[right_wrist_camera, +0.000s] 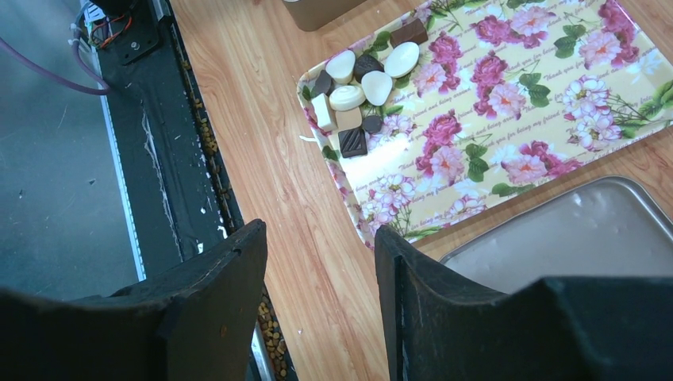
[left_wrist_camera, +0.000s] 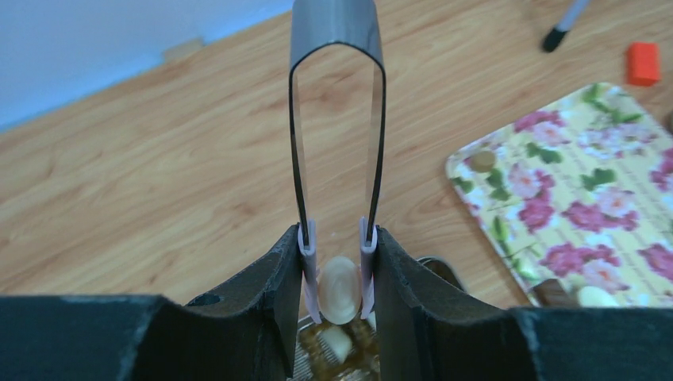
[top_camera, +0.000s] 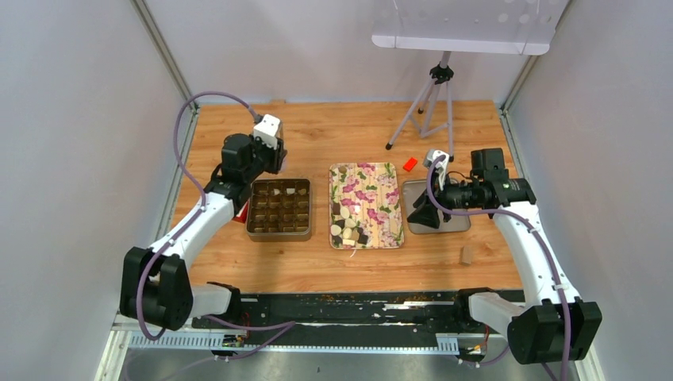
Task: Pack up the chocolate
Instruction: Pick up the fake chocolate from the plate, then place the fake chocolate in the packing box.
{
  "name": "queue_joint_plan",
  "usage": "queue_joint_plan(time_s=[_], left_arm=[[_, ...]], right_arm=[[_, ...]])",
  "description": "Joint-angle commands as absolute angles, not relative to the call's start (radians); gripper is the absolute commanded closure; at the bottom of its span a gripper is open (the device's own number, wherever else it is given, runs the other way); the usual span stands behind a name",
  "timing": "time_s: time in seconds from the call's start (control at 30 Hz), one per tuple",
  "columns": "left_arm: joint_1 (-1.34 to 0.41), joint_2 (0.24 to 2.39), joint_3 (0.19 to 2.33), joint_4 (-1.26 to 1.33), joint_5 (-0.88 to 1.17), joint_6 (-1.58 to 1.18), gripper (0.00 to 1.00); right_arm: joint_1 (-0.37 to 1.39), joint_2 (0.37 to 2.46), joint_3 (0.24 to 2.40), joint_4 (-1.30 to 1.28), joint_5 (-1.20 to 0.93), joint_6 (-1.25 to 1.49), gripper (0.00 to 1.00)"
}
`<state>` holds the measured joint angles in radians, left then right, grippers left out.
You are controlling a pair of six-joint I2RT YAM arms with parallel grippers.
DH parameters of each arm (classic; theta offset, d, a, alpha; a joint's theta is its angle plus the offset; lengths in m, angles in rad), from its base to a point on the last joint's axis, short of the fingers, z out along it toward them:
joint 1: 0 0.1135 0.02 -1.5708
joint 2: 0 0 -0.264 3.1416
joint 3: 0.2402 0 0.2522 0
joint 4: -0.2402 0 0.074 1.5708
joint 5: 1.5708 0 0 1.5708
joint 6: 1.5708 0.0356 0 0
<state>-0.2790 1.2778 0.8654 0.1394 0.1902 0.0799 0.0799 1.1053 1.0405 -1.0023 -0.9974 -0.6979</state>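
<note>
My left gripper (left_wrist_camera: 340, 240) is shut on metal tweezers (left_wrist_camera: 337, 48). Their purple tips pinch a round cream-white piece of chocolate (left_wrist_camera: 340, 290) just above the compartment box (left_wrist_camera: 349, 349). From above, the left gripper (top_camera: 266, 155) hangs over the far edge of that box (top_camera: 278, 209), which holds a few pieces. Several more dark, cream and tan chocolate pieces (right_wrist_camera: 357, 87) lie clustered at the near left corner of the floral tray (right_wrist_camera: 508, 103). My right gripper (right_wrist_camera: 320, 234) stands open and holds nothing. It hovers by the silver lid (right_wrist_camera: 571, 238), to the right of the tray (top_camera: 373, 178).
A small red block (top_camera: 409, 164) lies behind the silver lid. A tan block (top_camera: 467, 254) stands near the right arm. A tripod (top_camera: 432, 103) stands at the back. The black rail (right_wrist_camera: 151, 159) runs along the table's near edge.
</note>
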Motion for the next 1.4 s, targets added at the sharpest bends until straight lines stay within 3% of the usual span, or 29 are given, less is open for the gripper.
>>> queue_joint_plan(time_s=[0.0,0.43,0.63,0.83,1.0,1.23,1.37], left_arm=[[-0.209,1.245,0.839,0.136,0.081,0.049,0.79],[-0.107,1.247,0.717,0.246,0.075,0.050,0.78],[-0.103,1.265,0.721,0.242,0.067,0.034,0.63],[-0.103,1.249,0.719,0.221,0.079,0.014,0.62],[-0.103,1.242,0.716,0.211,0.076,0.005,0.51],[-0.104,1.234,0.717,0.220,0.090,0.005,0.50],[-0.103,1.208,0.721,0.210,0.173,0.007,0.58]], right_arm=[[0.078,1.115,1.077,-0.964,-1.039,-0.692,0.48],[0.078,1.117,1.075,-0.963,-1.035,-0.683,0.48],[0.078,1.118,1.078,-0.966,-1.030,-0.683,0.48],[0.078,1.116,1.074,-0.964,-1.029,-0.684,0.48],[0.078,1.120,1.075,-0.963,-1.029,-0.687,0.48],[0.078,1.123,1.078,-0.959,-1.031,-0.691,0.48],[0.078,1.111,1.066,-0.958,-1.028,-0.690,0.48]])
